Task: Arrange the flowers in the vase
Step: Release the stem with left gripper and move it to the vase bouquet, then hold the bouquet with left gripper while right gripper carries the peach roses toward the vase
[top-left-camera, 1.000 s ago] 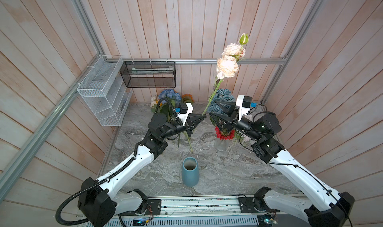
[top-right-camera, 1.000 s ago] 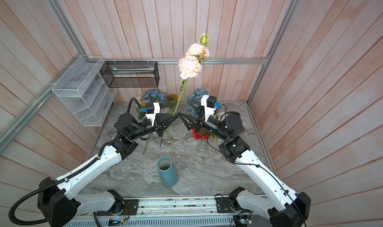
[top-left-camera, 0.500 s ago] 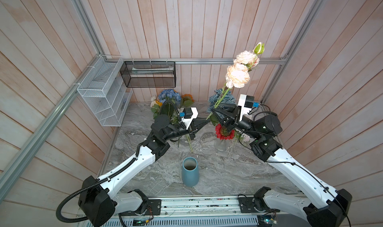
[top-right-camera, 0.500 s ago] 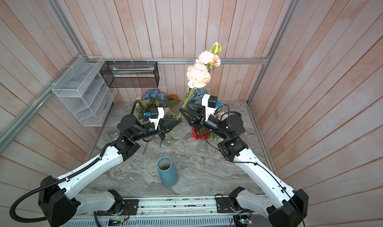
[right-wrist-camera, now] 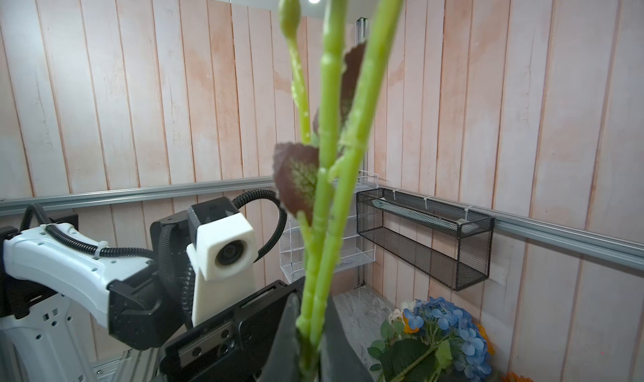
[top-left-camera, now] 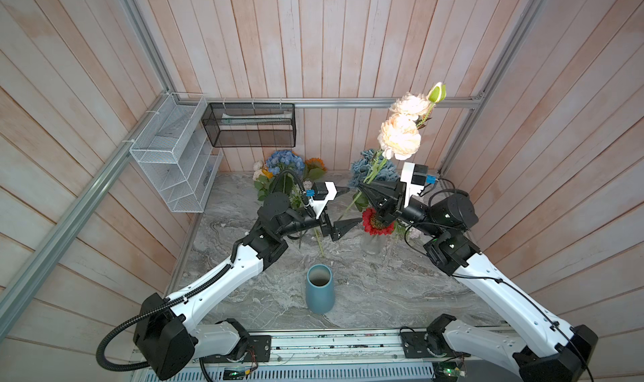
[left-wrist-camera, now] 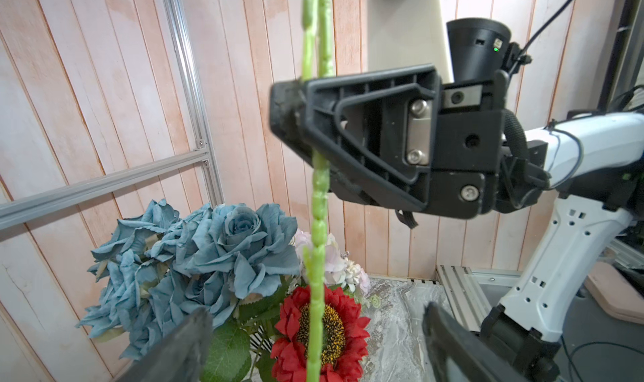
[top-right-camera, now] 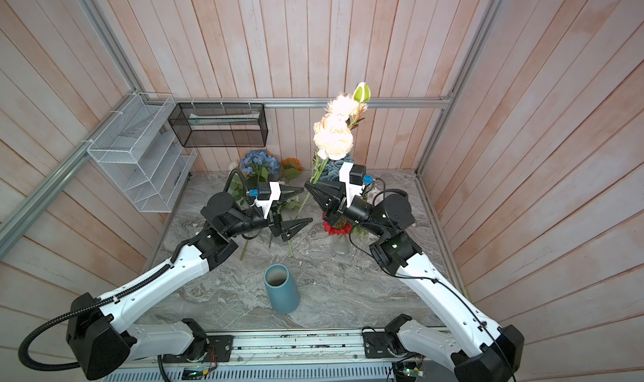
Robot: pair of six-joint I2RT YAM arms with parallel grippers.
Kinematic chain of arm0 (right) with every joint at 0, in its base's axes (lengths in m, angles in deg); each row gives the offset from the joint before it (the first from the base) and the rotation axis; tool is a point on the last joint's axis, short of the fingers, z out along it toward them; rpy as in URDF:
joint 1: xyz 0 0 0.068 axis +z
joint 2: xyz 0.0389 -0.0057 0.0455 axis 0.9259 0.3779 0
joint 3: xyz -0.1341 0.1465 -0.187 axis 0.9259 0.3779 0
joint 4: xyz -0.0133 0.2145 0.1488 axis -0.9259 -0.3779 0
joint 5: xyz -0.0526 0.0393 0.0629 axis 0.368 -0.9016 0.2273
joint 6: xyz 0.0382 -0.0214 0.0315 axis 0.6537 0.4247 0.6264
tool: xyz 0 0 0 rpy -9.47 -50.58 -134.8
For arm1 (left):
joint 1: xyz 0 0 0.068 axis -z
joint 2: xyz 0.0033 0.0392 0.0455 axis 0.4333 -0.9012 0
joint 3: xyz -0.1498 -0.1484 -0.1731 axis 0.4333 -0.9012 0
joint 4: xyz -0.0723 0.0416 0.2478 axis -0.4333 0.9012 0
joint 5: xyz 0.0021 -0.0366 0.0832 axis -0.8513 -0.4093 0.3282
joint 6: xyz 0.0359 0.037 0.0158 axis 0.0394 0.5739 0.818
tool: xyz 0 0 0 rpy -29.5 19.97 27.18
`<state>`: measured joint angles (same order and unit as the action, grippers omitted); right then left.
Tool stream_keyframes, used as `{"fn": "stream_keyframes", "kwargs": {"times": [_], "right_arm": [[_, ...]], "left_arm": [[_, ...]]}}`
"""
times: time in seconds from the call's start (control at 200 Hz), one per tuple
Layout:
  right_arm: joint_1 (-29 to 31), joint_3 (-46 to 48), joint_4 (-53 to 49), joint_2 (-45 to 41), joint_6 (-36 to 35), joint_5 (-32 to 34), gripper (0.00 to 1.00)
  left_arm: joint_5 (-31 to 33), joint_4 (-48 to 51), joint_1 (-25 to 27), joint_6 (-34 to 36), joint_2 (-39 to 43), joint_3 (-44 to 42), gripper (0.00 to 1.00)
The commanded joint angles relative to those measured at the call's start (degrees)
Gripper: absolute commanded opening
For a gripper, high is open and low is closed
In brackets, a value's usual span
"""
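We see a tall teal-blue vase (top-left-camera: 319, 298) standing empty near the front of the grey marble surface (top-left-camera: 400, 293). A clear glass vase (top-left-camera: 373, 247) farther back on the right holds a red bloom (top-left-camera: 374, 223). The right end effector (top-left-camera: 362, 186) is pinched tight on the green stem of the peach rose spray (top-left-camera: 399, 138), held up high. The left end effector (top-left-camera: 348, 206) gapes wide, and the stem hangs between its fingers without touching. More flowers (top-left-camera: 284, 160) lie by the back wall. The teal-blue vase stands well apart from them and from both arms.
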<state>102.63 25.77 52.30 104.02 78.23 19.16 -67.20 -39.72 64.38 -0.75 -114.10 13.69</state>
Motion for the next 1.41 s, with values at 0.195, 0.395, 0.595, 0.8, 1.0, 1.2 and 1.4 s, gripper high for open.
{"fn": "stream_keyframes", "kwargs": {"times": [0.195,0.395,0.595,0.8,1.0,1.2,1.4], "right_arm": [[-1.69,3.13,-19.79,-13.87,-6.51,13.21,0.00],[-4.70,2.13,-28.77,-14.98,-6.49,15.95,0.00],[-8.30,-0.31,-36.42,-14.53,-6.58,16.85,0.00],[-9.69,0.25,-39.87,-16.03,-6.86,26.43,0.00],[-9.83,0.87,-41.47,-20.04,-7.95,30.14,0.00],[-9.80,4.44,-38.36,-23.82,-8.06,34.42,0.00],[-9.86,10.82,-25.85,-26.26,-8.22,31.05,0.00]], "left_arm": [[10.90,0.75,3.67,-0.36,-3.14,-4.97,1.00],[19.97,5.36,11.92,2.17,-11.45,-1.33,1.00],[26.28,6.29,15.52,-1.25,-17.84,3.15,1.00],[29.56,7.55,15.53,-0.80,-22.15,6.91,1.00],[25.49,9.08,15.53,2.35,-22.22,7.52,1.00],[33.21,8.33,15.52,2.87,-22.82,7.46,1.00],[40.93,0.03,15.27,1.16,-25.14,8.40,1.00]]}}
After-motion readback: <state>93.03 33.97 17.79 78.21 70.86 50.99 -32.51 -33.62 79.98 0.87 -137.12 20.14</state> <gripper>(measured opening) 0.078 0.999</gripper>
